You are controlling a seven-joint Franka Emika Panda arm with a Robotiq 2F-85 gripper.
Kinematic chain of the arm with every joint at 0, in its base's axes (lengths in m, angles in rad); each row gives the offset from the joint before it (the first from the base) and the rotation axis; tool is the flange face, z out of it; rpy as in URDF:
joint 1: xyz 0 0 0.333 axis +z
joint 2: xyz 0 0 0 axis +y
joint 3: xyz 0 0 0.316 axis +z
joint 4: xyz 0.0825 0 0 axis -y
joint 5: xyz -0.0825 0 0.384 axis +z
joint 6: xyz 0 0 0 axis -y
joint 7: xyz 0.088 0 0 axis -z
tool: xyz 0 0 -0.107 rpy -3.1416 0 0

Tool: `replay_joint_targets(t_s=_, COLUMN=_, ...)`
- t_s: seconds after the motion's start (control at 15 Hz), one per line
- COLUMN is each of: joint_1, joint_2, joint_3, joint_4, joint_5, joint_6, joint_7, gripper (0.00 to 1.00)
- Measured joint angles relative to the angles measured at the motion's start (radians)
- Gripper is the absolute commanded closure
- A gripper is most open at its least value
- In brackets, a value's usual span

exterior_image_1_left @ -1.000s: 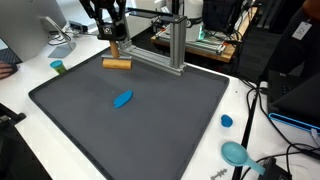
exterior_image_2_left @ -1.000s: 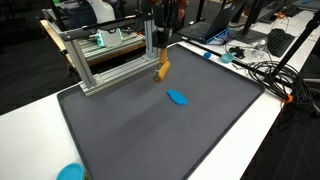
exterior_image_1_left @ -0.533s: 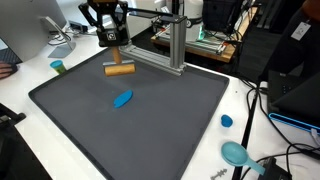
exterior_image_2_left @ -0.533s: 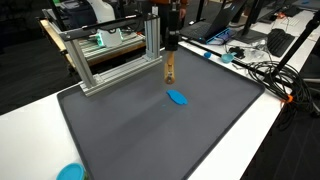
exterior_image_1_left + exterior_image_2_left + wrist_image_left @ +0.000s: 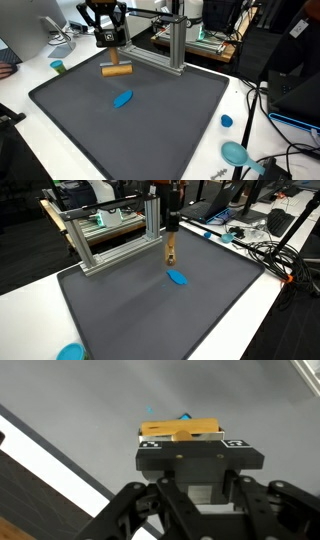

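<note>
Pincer: gripper point(image 5: 113, 47) shut tight on the wooden roller
Roller: hangs well above the grey mat point(image 5: 170, 120), near the metal frame point(image 5: 176, 48)
Changed: roller turned straighter a second ago and has kept moving with the gripper since, so the grip looks secure

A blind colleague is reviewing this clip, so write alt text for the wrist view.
The black gripper is shut on a pale wooden piece, seen against a dark grey mat. A small blue object peeks out just beyond the wood, and a white table edge runs diagonally at the left.
</note>
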Motion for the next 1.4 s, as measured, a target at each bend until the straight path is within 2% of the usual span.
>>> replay_joint_targets(t_s=0.2, joint_1=-0.003, joint_2=-0.003, joint_3=0.000, joint_4=0.004, joint_5=-0.021, joint_6=0.065, joint_7=-0.119, gripper=0.78)
replay_joint_targets(t_s=0.53, joint_1=-0.021, joint_2=0.011, joint_3=0.001, joint_4=0.031, joint_5=0.026, joint_6=0.087, joint_7=-0.426, gripper=0.78)
replay_joint_targets(t_s=0.73, joint_1=-0.022, joint_2=0.065, joint_3=0.008, joint_4=0.088, joint_5=0.058, joint_6=-0.002, joint_7=-0.581, gripper=0.78)
replay_joint_targets(t_s=0.93, joint_1=-0.019, joint_2=0.139, joint_3=0.014, joint_4=0.165, joint_5=0.050, joint_6=-0.096, joint_7=-0.655, gripper=0.78)
replay_joint_targets(t_s=1.0, joint_1=-0.019, joint_2=0.165, joint_3=0.014, joint_4=0.191, joint_5=0.047, joint_6=-0.123, joint_7=-0.657, gripper=0.53)
replay_joint_targets(t_s=1.2, joint_1=-0.023, joint_2=0.227, joint_3=0.009, joint_4=0.251, joint_5=0.047, joint_6=-0.148, joint_7=-0.632, gripper=0.53)
replay_joint_targets(t_s=1.27, joint_1=-0.024, joint_2=0.237, joint_3=0.008, joint_4=0.261, joint_5=0.047, joint_6=-0.149, joint_7=-0.630, gripper=0.78)
replay_joint_targets(t_s=1.4, joint_1=-0.024, joint_2=0.241, joint_3=0.008, joint_4=0.266, joint_5=0.047, joint_6=-0.150, joint_7=-0.629, gripper=0.78)
